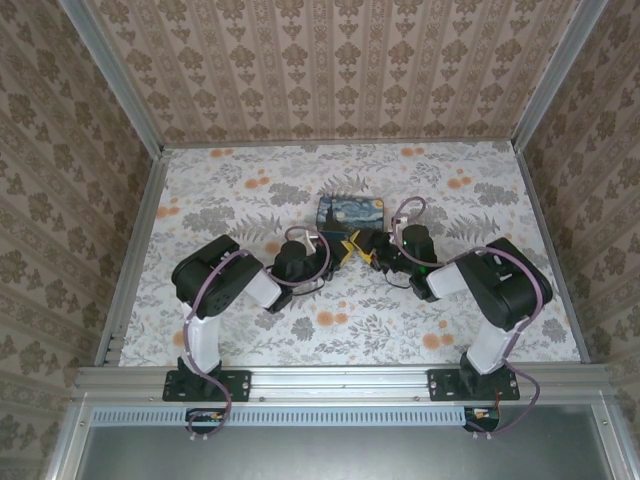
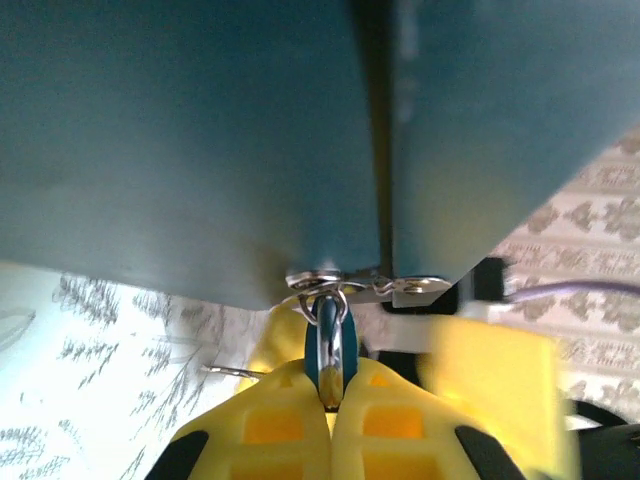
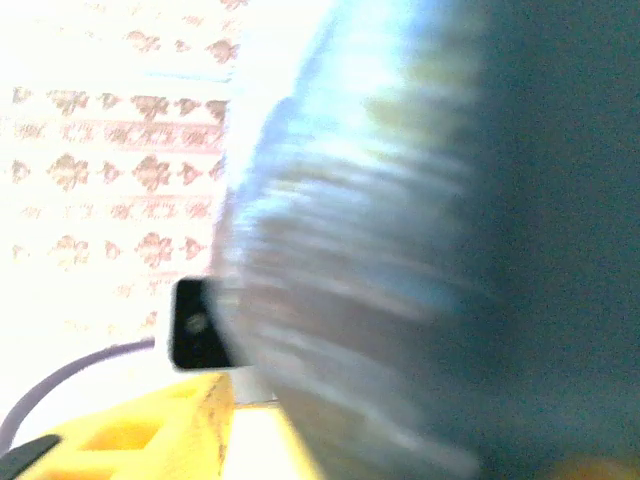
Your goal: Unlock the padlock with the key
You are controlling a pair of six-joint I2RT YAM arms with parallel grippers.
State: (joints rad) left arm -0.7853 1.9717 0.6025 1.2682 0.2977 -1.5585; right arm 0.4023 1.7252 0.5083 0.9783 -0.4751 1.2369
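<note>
The padlock [image 2: 335, 345] hangs by its chrome shackle from the metal hasp [image 2: 345, 285] on the underside edge of the painted box [image 1: 350, 212]. My left gripper [image 2: 335, 388] is shut on it, and the lock body is mostly hidden between the yellow fingers. In the top view this gripper [image 1: 346, 248] meets my right gripper [image 1: 367, 252] just in front of the box. The right gripper's fingers stand apart. One yellow finger [image 3: 150, 435] shows at the lower left of the blurred right wrist view, and also as a yellow blur [image 2: 495, 380] beside the padlock. The key is hidden.
The box fills the upper part of the left wrist view and the right side of the right wrist view, very close. A thin metal sliver [image 2: 228, 372] sticks out left of my left fingers. A small black block with a pale round spot [image 3: 195, 325] sits beside the box. Floral table surface [image 1: 250, 180] surrounds the box; patterned walls enclose the table.
</note>
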